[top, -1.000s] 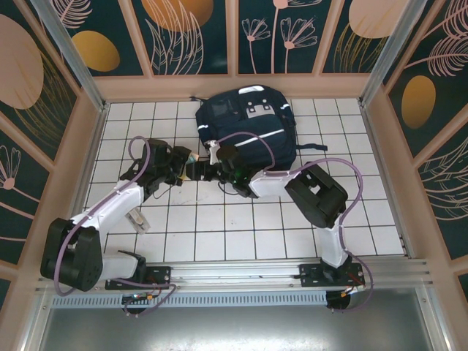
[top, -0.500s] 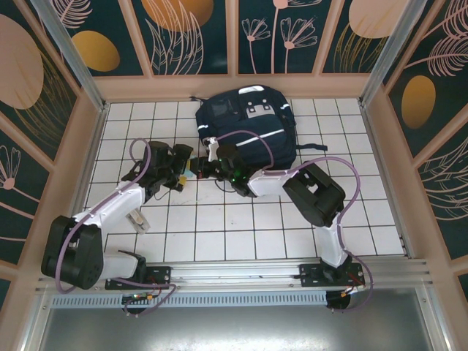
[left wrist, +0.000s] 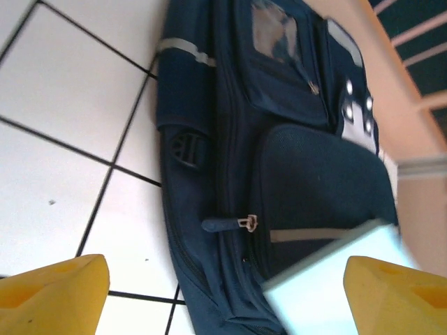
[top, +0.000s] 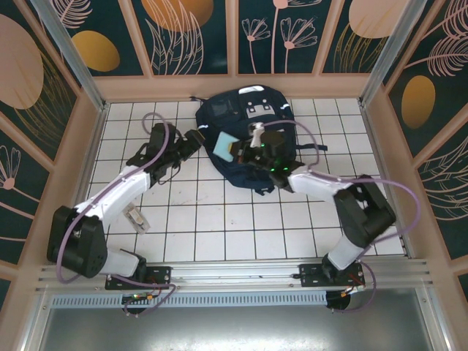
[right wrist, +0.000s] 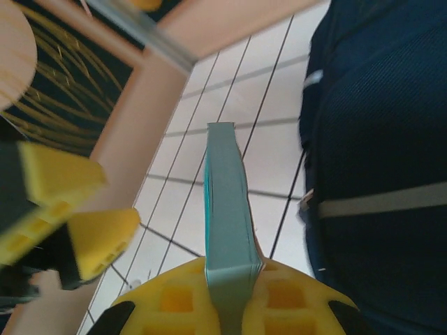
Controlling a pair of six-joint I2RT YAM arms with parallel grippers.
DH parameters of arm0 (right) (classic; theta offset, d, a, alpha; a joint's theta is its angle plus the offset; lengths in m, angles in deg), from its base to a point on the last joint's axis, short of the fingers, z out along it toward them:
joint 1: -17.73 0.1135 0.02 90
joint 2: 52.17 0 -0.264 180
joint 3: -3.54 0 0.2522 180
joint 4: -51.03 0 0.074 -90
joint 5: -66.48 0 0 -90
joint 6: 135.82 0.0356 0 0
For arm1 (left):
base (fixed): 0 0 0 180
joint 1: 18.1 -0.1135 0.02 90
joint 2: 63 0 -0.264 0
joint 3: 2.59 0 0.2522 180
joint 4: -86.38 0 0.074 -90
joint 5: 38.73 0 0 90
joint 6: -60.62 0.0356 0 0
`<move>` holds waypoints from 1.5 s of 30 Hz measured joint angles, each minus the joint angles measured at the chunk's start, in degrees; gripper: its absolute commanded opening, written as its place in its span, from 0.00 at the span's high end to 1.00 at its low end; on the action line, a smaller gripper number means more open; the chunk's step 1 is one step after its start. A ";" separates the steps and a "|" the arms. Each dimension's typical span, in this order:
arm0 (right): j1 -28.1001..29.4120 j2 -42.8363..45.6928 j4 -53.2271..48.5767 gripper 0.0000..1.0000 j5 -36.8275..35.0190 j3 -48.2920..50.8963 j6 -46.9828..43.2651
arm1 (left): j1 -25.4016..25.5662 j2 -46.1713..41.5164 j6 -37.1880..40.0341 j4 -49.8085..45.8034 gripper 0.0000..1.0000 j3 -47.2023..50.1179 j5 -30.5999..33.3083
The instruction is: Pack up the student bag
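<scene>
Packing looks barely begun: my right tool [top: 238, 152] clamps a thin pale-blue book [top: 224, 143] over the navy fabric student bag [top: 228, 111], left tool [top: 192, 142] spread apart beside it.

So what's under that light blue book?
Seen from above, the book sits over the left edge of the backpack, pinched in the shut jaws of the right gripper. The bit of bag right beneath it is covered, so I can't see it.
</scene>
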 measured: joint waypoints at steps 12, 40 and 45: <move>-18.88 18.60 -16.55 1.00 -4.28 5.01 -1.51 | 13.09 25.55 30.38 -12.11 0.23 -32.83 1.84; -25.94 22.97 -21.94 1.00 0.66 12.50 -0.11 | 20.72 45.90 57.27 -28.89 1.00 -57.40 8.94; -25.94 22.97 -20.39 1.00 1.75 12.52 1.14 | 20.26 45.68 55.49 -31.39 1.00 -61.33 8.00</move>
